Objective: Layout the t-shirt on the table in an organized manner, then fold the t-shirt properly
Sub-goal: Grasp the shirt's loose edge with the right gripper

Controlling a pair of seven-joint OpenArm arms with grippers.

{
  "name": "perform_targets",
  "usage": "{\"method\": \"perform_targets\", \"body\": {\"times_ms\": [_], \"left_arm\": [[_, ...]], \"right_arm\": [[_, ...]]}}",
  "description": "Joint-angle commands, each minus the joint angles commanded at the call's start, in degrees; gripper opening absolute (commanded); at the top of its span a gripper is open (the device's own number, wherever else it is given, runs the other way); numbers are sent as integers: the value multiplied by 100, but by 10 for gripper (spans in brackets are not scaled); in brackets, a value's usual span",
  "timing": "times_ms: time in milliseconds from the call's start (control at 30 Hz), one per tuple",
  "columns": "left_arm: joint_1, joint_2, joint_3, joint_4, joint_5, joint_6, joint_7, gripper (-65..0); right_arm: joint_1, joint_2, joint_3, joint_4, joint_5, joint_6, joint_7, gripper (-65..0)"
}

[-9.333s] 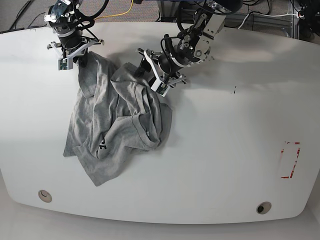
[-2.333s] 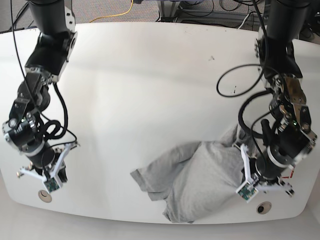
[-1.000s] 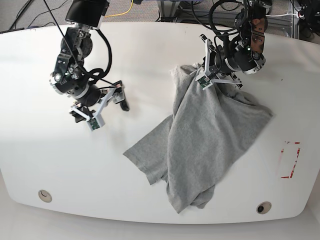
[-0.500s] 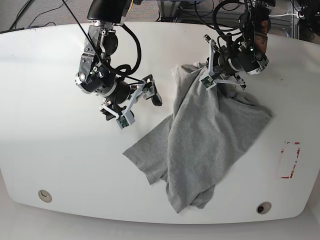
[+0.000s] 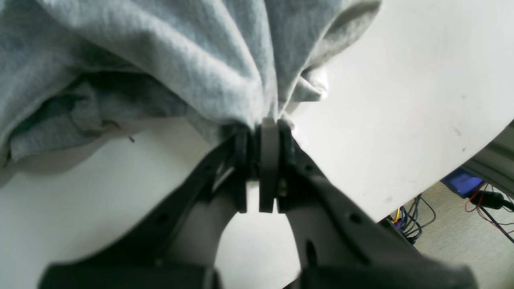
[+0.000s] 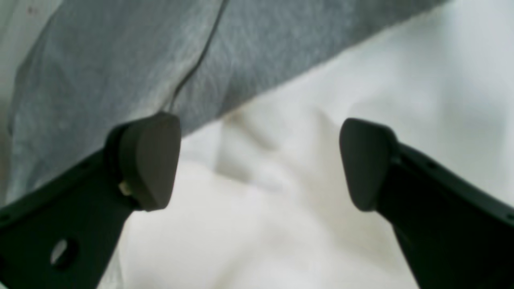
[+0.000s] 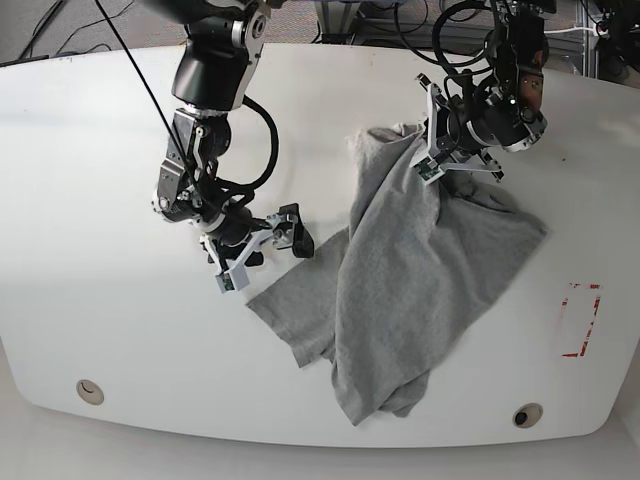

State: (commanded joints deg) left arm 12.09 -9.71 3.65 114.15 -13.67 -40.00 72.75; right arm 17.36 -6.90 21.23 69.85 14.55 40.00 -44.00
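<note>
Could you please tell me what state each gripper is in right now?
Left gripper: closed on the t-shirt.
Right gripper: open, holding nothing.

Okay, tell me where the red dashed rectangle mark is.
In the base view, the red dashed rectangle mark is on the right side of the white tabletop, above the right-hand grommet hole.

the t-shirt point(image 7: 400, 290) is plain heather grey, the table point(image 7: 150, 350) white with red dashed marks point(image 7: 582, 320).
</note>
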Motion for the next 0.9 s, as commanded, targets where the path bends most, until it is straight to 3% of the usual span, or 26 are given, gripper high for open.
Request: {"method": "perform_targets", "body": {"times_ms": [700,800,900], "left_arm": [[-97,0,0,9,0,0,0,-650],[-141,0,0,9,0,0,0,-650],[-193,0,0,9,0,0,0,-650]], "right_arm": [[1064,70,-9,-2716,53,0,1609,-49],[1134,70,-18,-2892,53,0,1749,-125],[1196,70,-18,-2945,53,0,1811,-319]]}}
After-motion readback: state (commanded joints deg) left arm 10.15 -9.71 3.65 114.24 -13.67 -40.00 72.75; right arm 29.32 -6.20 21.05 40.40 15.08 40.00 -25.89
